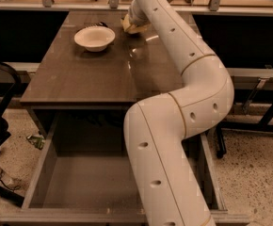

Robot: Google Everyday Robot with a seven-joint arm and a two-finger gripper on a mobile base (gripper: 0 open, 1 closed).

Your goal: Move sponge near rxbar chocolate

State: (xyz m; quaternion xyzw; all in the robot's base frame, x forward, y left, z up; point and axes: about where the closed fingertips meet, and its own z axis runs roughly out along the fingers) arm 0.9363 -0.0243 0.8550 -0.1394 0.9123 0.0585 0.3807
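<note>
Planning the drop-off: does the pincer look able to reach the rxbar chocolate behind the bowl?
Probably yes. The pincer sits at the far end of the table; the rxbar chocolate lies just beyond the bowl, and only bare surface seems to separate them.

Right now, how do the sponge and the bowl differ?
The bowl is white and round; the sponge's colour can't be seen. The bowl stands in full view; the sponge can't be made out and may be hidden by the gripper. The bowl is at the table's far end.
</note>
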